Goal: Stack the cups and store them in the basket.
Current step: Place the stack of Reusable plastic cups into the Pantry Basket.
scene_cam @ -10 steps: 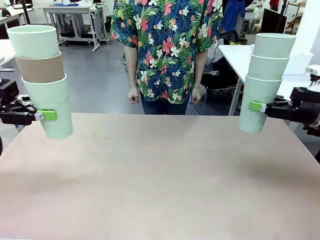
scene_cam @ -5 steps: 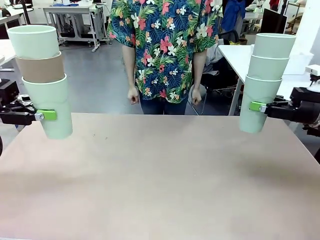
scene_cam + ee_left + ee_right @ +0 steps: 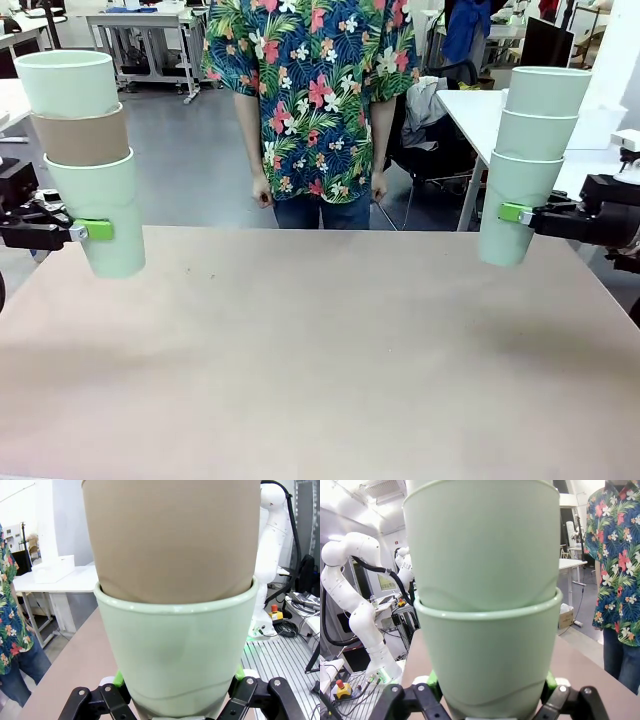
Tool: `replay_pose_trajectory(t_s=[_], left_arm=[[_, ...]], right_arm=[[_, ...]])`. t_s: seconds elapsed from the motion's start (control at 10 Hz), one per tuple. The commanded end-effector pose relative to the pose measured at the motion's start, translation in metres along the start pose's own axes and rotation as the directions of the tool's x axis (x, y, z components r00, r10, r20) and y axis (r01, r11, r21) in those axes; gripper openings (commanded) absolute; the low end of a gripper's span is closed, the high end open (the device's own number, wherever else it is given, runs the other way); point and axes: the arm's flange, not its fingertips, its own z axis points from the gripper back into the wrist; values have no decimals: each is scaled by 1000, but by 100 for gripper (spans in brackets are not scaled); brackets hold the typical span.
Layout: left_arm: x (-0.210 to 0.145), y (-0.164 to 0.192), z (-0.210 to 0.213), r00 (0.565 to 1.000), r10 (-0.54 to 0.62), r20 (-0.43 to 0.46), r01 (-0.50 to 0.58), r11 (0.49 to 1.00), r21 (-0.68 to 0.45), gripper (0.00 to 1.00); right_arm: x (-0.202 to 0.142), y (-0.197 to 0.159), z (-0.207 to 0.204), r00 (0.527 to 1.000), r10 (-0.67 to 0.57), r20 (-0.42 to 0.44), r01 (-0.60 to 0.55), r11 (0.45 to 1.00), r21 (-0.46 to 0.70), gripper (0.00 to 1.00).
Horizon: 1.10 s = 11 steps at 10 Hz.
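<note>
Two nested stacks of three tall, tapered, handleless cups hang upright above the counter [image 3: 320,350], near its far corners. The left stack [image 3: 88,190] has a tan cup [image 3: 80,138] between two mint ones, and the left end effector [image 3: 108,233] grips its lowest cup. The right stack [image 3: 530,150] is all mint and is gripped the same way by the right end effector [image 3: 505,214].

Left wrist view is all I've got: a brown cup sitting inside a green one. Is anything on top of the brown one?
Observer: Yes, another mint green cup nests in the tan cup, topping the three-cup stack that the left gripper holds.
Operator: And the other arm?
Observer: The right gripper is shut on the lowest of three stacked mint green cups.
Operator: Is the person holding anything?
Observer: No, the person's hands hang empty at the far side of the table.
</note>
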Motion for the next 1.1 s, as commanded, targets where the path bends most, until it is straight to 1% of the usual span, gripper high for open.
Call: replay_pose_trajectory(t_s=[0.0,1.0], left_arm=[[4,-1,0,1000,-10,6,10,1000,-1,85],[4,-1,0,1000,-10,6,10,1000,-1,85]], right_arm=[[3,1,0,1000,7,5,-7,1000,0,86],[3,1,0,1000,7,5,-7,1000,0,86]])
